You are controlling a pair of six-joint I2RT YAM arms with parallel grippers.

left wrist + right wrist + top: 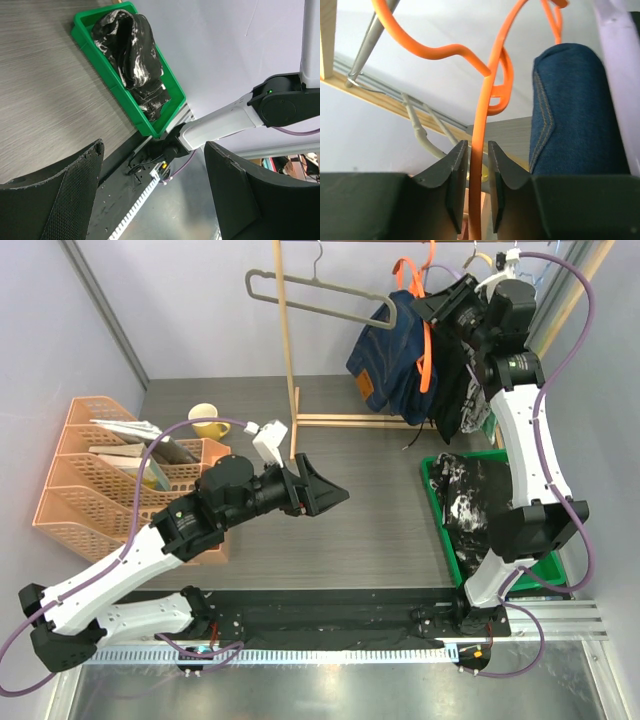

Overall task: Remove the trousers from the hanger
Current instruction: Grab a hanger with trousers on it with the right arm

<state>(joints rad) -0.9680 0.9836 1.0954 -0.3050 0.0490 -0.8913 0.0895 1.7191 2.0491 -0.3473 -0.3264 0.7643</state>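
Navy denim trousers (385, 355) hang folded over an orange hanger (428, 340) on the wooden rack. A plain black garment (455, 390) hangs just to their right, with a mottled one (480, 420) behind it. My right gripper (432, 308) is up at the rack. In the right wrist view its fingers (455, 165) are closed on the orange hanger's wire (490, 90), with the denim (575, 110) to the right. My left gripper (335, 495) is open and empty over the table's middle, also seen in the left wrist view (154, 147). Black-and-white marbled trousers (465, 495) (132, 45) lie in the green tray (150, 127).
The rack's wooden post (290, 340) stands at the back centre, with an empty grey hanger (310, 295) on the rail. Orange file racks (90, 480) and a yellow mug (207, 420) sit at the left. The green tray (555, 565) is at the right by the right arm's base.
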